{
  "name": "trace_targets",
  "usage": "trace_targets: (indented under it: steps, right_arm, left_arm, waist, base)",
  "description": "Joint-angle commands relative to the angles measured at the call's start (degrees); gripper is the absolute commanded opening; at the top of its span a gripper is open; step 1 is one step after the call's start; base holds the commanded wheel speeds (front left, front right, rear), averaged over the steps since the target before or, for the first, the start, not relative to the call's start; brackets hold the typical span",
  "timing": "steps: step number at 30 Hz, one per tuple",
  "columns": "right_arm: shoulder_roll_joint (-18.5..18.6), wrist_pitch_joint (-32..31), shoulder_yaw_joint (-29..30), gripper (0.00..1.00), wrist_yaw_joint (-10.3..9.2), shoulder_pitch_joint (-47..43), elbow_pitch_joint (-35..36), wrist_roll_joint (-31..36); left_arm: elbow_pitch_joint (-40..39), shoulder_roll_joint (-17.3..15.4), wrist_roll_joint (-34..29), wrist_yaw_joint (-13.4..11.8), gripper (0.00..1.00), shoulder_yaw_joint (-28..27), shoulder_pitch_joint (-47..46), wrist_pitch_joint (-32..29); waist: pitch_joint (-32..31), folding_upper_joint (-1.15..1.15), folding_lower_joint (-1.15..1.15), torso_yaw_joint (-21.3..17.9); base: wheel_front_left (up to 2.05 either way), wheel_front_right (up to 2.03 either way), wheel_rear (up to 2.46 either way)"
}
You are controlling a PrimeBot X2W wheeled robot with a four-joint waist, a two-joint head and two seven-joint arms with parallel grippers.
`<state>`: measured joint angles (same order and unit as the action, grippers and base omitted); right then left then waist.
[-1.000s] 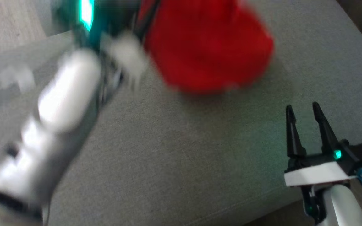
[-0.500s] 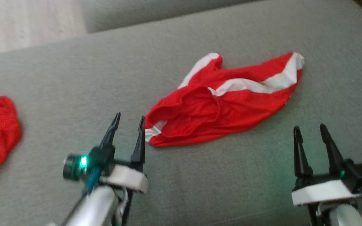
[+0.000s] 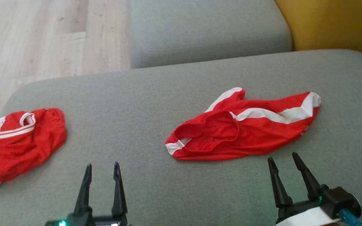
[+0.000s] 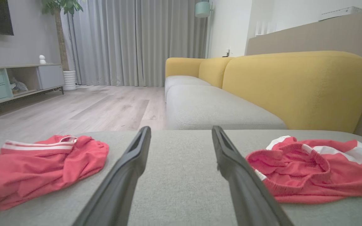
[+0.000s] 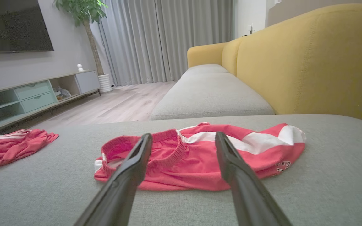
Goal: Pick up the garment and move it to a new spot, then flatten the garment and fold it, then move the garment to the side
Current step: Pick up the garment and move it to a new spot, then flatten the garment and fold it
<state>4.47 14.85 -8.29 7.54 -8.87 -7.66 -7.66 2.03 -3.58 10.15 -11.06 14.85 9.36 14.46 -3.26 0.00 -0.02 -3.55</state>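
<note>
Your shorts [image 3: 240, 131] lie crumpled right of centre on the cushion [image 3: 130, 94]; the dark print [image 5: 283, 166] at their hem is too blurred to read. Left gripper [image 3: 102, 164] and right gripper [image 3: 282, 157], at the bottom edge, have jaws apart, empty.

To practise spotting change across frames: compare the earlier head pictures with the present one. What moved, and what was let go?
The left gripper, shut on the red shorts a second ago, let them go onto the grey cushion and drew back toward the robot, jaws open. The whole view shifted too. Unchanged: the right gripper, open at the lower right; the other red garment at the left.
</note>
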Motion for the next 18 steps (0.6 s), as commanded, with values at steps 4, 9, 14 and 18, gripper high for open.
trace_targets:
  steps: [4, 9, 14, 18]
  right_arm:
    - [0.4, 0.2, -0.5, 1.0, -0.05, 1.5, 2.0, -1.2]
    - [-0.2, 0.2, 0.6, 1.0, -0.05, 1.4, 1.5, -1.5]
    - [-0.6, 0.2, 1.2, 1.0, -0.05, 1.7, 1.3, -1.7]
    - [-0.7, 0.2, 1.2, 1.0, -0.05, 1.7, 1.0, -1.7]
  left_arm:
    - [-2.4, 0.7, -1.3, 0.6, 1.0, -1.9, 0.3, 0.5]
    - [-1.9, 0.7, -1.2, 1.0, 1.0, -1.4, 0.8, 0.5]
    - [-1.3, 0.7, -1.4, 1.3, 1.0, -1.0, 0.3, 0.5]
    - [-1.3, 0.7, -1.2, 1.2, 1.0, -0.7, 0.1, 0.5]
  waist:
    - [-0.8, 0.0, 0.02, 1.3]
    - [-1.1, 0.0, 0.02, 2.2]
    - [-0.8, 0.0, 0.02, 2.9]
    - [-0.7, 0.0, 0.02, 3.2]
  base:
    - [0.0, 0.0, 0.0]
    - [0.0, 0.0, 0.0]
    - [0.0, 0.0, 0.0]
    - [0.0, 0.0, 0.0]
